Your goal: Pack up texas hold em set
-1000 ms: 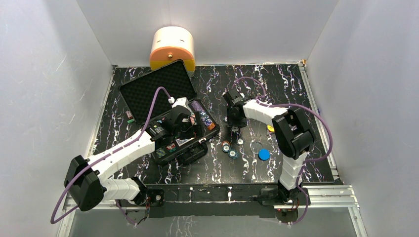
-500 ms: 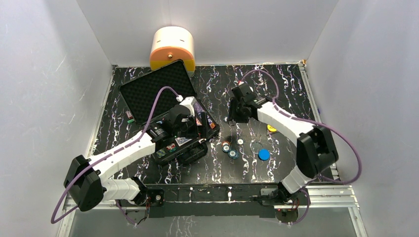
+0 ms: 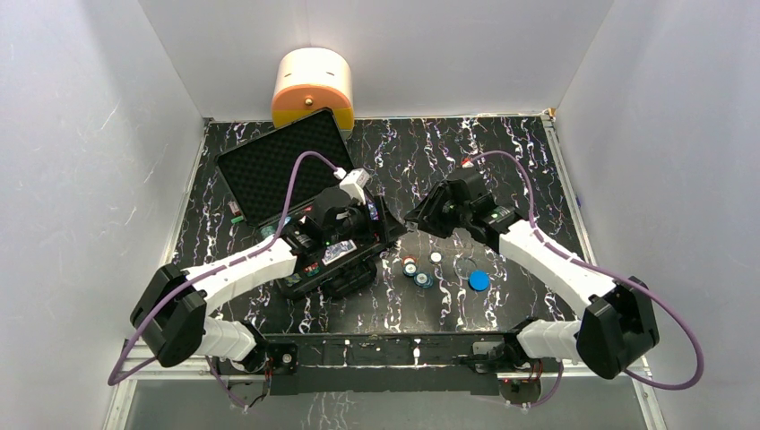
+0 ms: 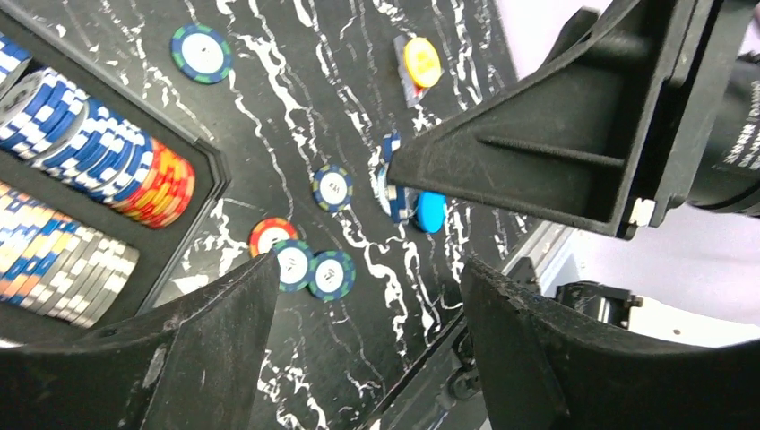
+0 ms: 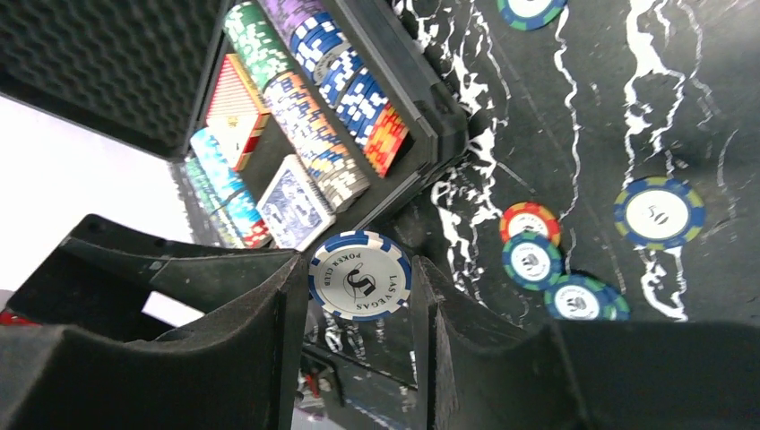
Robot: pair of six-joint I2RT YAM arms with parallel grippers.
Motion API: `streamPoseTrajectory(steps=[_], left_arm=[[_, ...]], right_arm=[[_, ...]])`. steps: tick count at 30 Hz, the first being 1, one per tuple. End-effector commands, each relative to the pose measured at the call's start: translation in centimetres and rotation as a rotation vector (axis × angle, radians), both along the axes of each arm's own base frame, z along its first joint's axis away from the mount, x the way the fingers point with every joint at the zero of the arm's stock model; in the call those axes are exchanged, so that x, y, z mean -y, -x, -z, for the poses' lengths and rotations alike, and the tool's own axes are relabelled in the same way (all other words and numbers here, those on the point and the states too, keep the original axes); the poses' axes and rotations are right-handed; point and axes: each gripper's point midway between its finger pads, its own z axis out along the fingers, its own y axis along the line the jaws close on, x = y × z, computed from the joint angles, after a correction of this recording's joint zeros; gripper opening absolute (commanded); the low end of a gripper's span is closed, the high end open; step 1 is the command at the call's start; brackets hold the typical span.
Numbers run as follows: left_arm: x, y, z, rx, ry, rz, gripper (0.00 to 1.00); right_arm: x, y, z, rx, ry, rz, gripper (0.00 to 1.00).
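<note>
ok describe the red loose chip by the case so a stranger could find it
Start at the open black case left of centre on the marbled table. Just off its corner on the right arm's side, three loose chips lie bunched together. The red-and-orange chip is the one nearest the case; its two neighbours are green and blue.
</note>
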Motion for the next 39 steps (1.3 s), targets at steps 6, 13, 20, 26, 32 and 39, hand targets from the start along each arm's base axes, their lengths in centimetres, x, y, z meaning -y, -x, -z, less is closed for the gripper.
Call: streamPoseTrajectory(steps=[6, 13, 20, 26, 32, 39], left_arm=[[2.1, -0.5, -3.4, 0.083, 0.192, 0.031, 0.53], [2.6, -0.7, -3.9, 0.091, 0.229, 0.037, 0.4], [2.9, -0.8, -4.8, 0.12, 0.272, 0.036, 0.32], [2.7, -1.5, -3.7, 0.137, 0.24, 0.015, 0.07], [2.1, -2.0, -3.4, 0.205, 0.154, 0.026, 0.0], [-0.4, -1.0, -3.8, 0.32, -0.113, 0.151, 0.0]], right_arm=[[-1.4, 0.4, -4.2, 0.018, -0.223, 0.053, 0.36], [-1.7, 0.3, -4.9, 0.026, -0.246, 0.051, 0.37], [-2.2, 0.5, -4.5, -0.001, -0.261, 0.034, 0.37], [-2.4, 0.5, -4.7, 0.0, -0.277, 0.03, 0.38], [-2.6, 0.4, -5.8, 0.062, -0.263, -0.027, 0.64], [0.0, -0.8, -10.2, 0.312, -0.162, -0.001, 0.87]])
